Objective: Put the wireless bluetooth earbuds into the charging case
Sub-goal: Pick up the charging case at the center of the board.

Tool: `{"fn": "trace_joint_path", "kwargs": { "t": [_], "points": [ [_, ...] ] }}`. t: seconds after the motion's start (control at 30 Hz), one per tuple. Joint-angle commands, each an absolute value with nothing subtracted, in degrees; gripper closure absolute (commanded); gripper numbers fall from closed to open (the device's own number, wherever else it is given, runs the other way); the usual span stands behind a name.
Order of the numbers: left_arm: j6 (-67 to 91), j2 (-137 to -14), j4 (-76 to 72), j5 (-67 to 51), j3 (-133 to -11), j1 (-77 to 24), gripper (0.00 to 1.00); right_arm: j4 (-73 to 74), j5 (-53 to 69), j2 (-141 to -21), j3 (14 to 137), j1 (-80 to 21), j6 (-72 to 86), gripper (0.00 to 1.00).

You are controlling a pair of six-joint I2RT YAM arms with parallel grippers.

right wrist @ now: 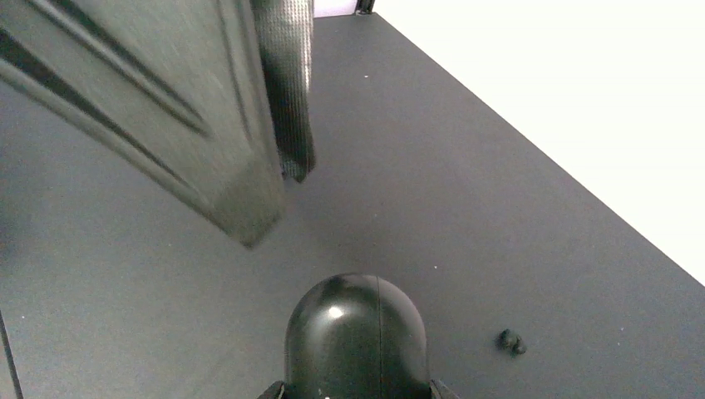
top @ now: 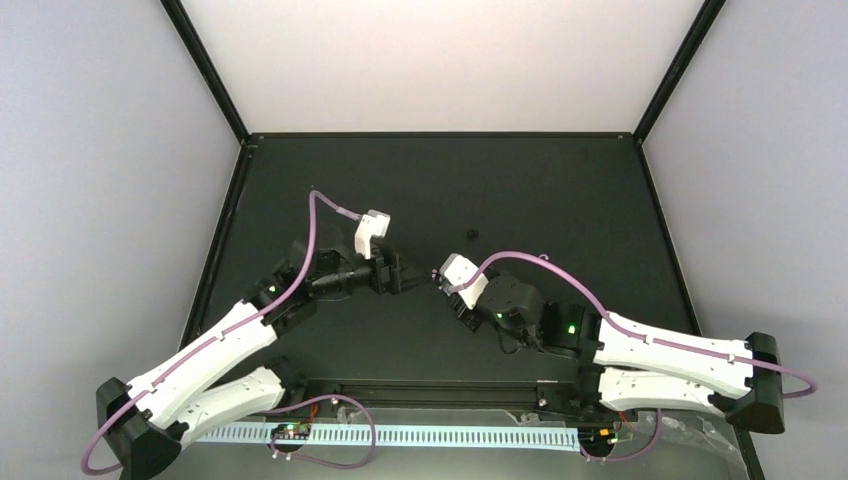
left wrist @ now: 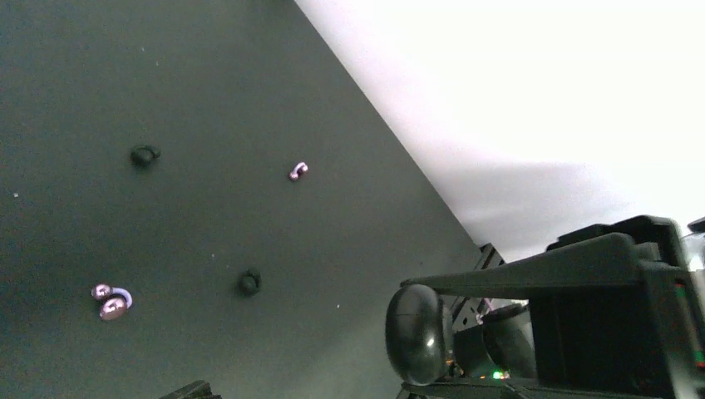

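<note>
Right gripper (right wrist: 356, 389) clamps the case (right wrist: 356, 332) at centre, likely offering it to the left gripper (top: 412, 274), whose opening I cannot tell.

A dark matte bench (top: 440, 180) is stretching out under everything, its surface catching a dull sheen. Pale wall panels (top: 440, 60) are closing it in at the back and on both sides, and black frame posts (top: 203, 65) are slanting up from the far corners. Along the near edge, a white perforated strip (top: 430, 437) is glowing just in front of a black rail (top: 420, 392).
</note>
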State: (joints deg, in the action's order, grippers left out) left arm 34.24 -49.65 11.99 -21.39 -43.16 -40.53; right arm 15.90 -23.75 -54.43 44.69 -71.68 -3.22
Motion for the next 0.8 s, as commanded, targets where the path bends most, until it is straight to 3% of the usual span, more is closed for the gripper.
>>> {"fn": "trace_joint_path", "kwargs": {
  "t": [0.0, 0.23, 0.77],
  "points": [
    [36.72, -52.27, 12.75, -24.25, -45.68, -40.96, 0.11, 14.60, -27.03, -55.13, 47.23, -72.92, -5.46, 0.63],
    [39.37, -55.22, 10.77, -27.57, -46.58, -41.09, 0.25, 13.70, -27.07, -57.29, 48.30, -73.46, -6.19, 0.63],
    [42.27, -57.26, 6.36, -30.60, -44.80, -43.20, 0.42, 8.31, -26.22, -60.14, 47.99, -73.49, -4.99, 0.63]
  ]
}}
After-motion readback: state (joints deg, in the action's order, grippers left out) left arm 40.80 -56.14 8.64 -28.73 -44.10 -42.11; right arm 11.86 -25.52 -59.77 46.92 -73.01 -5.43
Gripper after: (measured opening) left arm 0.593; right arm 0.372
